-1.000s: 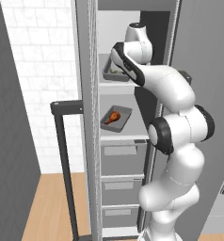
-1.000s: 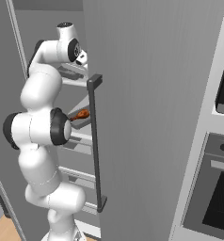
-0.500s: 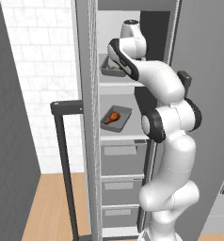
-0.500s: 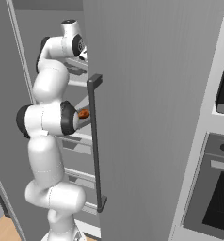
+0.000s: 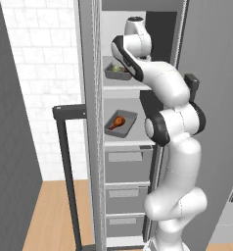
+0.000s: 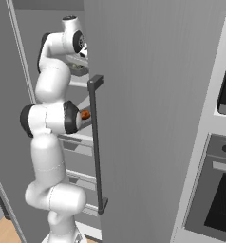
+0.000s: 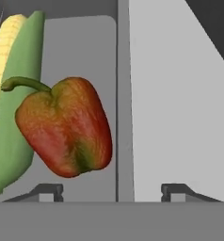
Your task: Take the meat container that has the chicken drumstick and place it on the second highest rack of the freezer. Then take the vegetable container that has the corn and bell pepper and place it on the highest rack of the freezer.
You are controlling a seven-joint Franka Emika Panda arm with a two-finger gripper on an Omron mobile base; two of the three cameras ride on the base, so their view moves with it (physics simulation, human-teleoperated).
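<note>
The vegetable container [image 5: 113, 72] sits on the highest rack [image 5: 121, 84] of the freezer [image 5: 88, 147], and my arm reaches up to it. Close up, the bell pepper [image 7: 64, 127] lies beside the corn [image 7: 10, 99] inside that container [image 7: 124, 94]. My gripper [image 7: 113, 192] is open, one fingertip on each side of the container's wall. On the shelf below rests the meat container [image 5: 127, 125] holding the chicken drumstick [image 5: 118, 121], whose orange end also peeks out behind my elbow [image 6: 85, 114].
Grey drawers [image 5: 126, 162] fill the freezer below the shelves. The open freezer door [image 6: 153, 95] with its dark bar handle [image 6: 96, 142] stands close on my right. A second dark handle [image 5: 64, 162] hangs at the left. An oven [image 6: 219, 190] is built in at the far right.
My elbow has risen and the arm has stretched taller toward the top shelf. The vegetable container has stayed at the top shelf and the meat container has not moved.
</note>
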